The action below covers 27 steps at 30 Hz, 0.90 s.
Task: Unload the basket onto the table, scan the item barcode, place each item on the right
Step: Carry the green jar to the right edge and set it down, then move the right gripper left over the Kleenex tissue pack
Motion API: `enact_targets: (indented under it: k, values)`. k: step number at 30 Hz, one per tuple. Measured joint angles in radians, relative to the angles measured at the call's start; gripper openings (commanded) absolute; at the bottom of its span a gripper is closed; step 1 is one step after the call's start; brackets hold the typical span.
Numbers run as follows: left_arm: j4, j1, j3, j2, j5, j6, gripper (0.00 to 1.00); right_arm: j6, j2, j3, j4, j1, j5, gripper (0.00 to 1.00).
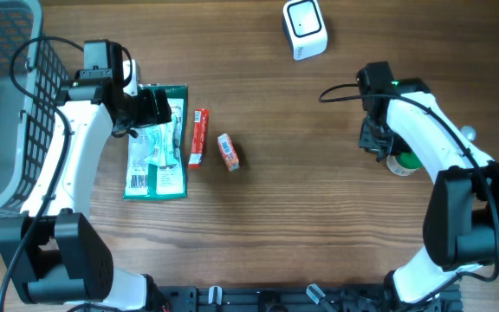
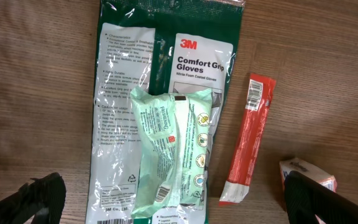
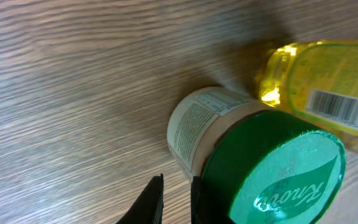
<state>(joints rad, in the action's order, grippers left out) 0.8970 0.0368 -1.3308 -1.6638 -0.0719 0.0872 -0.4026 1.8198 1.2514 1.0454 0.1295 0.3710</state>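
Observed: left gripper (image 2: pixel 174 202) spread wide over wipes pack (image 2: pixel 173 149), which lies on gloves packet (image 2: pixel 123 62) at left of tabletop (image 1: pixel 319 217). Beside jar (image 3: pixel 247 155), right gripper (image 3: pixel 176 190) barely parted, empty. Only 1 pack should be pinched, barcode (image 2: pixel 161 191) left uncovered for far scanner (image 1: pixel 305 29).

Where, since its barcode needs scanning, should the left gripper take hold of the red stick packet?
Across its narrow width at mid-length, straight down from above: the red stick packet lies flat with both long edges free, and its barcode at one end would stay uncovered.
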Motion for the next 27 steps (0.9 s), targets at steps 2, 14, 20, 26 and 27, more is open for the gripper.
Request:
enact_targets:
  k: [2,14,20,26,27]
  values:
    - [0.0,0.0,0.0,0.0,0.0,0.0,1.0,0.016,0.0,0.0,0.005,-0.016,0.001,0.2]
    - [0.0,0.0,0.0,0.0,0.0,0.0,1.0,0.11,0.0,0.0,-0.16,0.069,-0.554,0.38]
    - [0.0,0.0,0.0,0.0,0.0,0.0,1.0,0.109,0.001,0.0,-0.344,0.309,-0.671,0.56]
    - [0.0,0.0,0.0,0.0,0.0,0.0,1.0,0.109,0.011,0.0,-0.532,0.539,-0.631,0.6]
    - [0.0,0.0,0.0,0.0,0.0,0.0,1.0,0.109,0.011,0.0,-0.553,0.575,-0.597,0.61]
